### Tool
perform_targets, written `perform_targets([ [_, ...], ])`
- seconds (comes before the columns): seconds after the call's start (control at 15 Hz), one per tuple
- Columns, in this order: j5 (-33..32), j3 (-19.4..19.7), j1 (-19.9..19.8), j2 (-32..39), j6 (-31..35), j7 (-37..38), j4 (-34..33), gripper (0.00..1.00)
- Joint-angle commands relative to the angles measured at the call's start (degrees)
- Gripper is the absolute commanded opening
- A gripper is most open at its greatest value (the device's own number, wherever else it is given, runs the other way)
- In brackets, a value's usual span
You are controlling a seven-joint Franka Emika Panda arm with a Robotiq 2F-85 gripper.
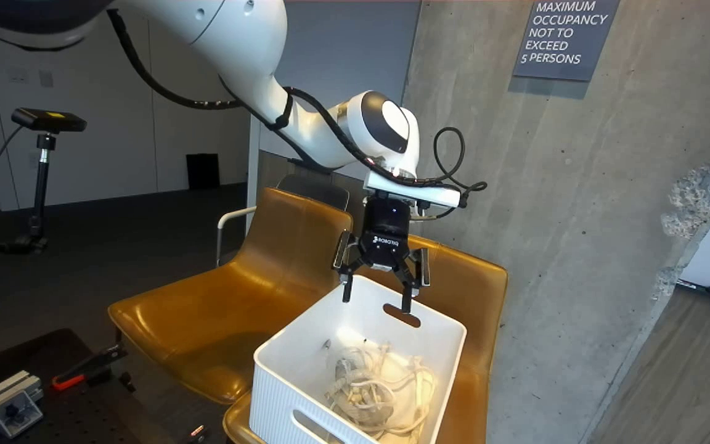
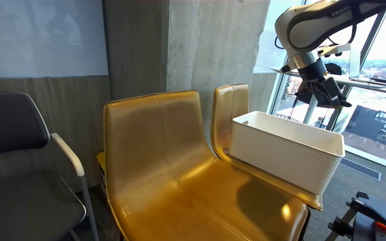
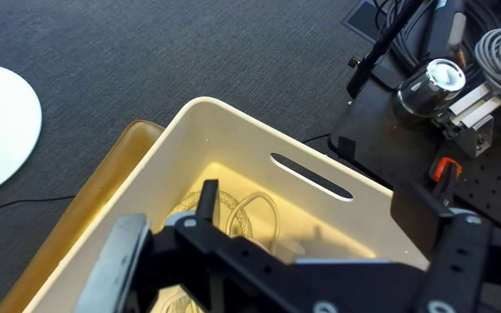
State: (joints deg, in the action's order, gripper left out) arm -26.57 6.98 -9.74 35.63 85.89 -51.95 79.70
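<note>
In an exterior view, the white bin [image 1: 272,401] opens upward, long axis from seven to one o'clock; the pincer [image 1: 376,303] hangs above it, spread wide and empty.

Smooth white arm [image 1: 244,55] with dark joint ring [image 1: 375,117], looping black cable [image 1: 207,105] and black two-fingered hand [image 1: 376,305] bearing small white lettering [image 1: 386,241]

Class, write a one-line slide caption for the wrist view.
Wrist view: open, empty jaws over a white storage bin that holds looped cords and rests on a tan chair.
</note>
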Motion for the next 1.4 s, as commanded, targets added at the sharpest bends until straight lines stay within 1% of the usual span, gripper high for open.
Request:
perform_targets([
  [0.0, 5.9, -1.5, -3.3, -8.4, 9.5, 5.3, 13.4, 1.00],
  [0.07, 6.8, -1.2, -3.8, -10.0, 13.1, 6.5, 16.2, 1.00],
  [0.13, 6.0, -0.7, -3.7, -11.3, 17.6, 7.9, 18.6, 1.00],
  [0.33, 3.4, 0.7, -3.8, -13.8, 27.9, 11.5, 22.4, 1.00],
  [0.47, 3.7, 1.3, -3.9, -13.7, 33.8, 15.2, 22.8, 1.00],
  [0.67, 5.1, 1.4, -3.5, -10.7, 41.7, 22.7, 21.8, 1.00],
  [0.8, 6.4, 1.3, -3.9, -7.6, 44.2, 26.9, 20.4, 1.00],
  [1.0, 8.0, 1.5, -4.3, -3.8, 46.0, 30.8, 19.2, 1.00],
  [1.33, 12.0, 1.2, -6.3, 1.6, 48.8, 33.5, 18.2, 1.00],
])
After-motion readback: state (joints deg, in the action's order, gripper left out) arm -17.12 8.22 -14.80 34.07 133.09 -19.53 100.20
